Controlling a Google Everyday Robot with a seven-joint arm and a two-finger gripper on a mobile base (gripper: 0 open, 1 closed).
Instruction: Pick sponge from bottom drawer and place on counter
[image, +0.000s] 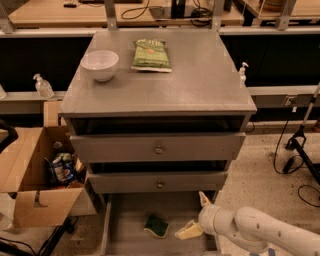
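The sponge (157, 225), dark green with a yellow layer, lies on the plank floor of the open bottom drawer (129, 212), near its middle front. My gripper (196, 215) comes in from the lower right on a white arm and hangs over the drawer's right side, open, with pale fingers (188, 230) spread. The lower finger's tip is a short way right of the sponge, not touching it. The grey counter (190, 82) tops the cabinet above.
A white bowl (100, 64) and a light green snack bag (151, 55) sit on the counter's back part. Two grey drawer fronts with knobs (159, 149) stick out above the bottom drawer. An open cardboard box (35, 175) stands at left. Cables and a stand (300, 145) are at right.
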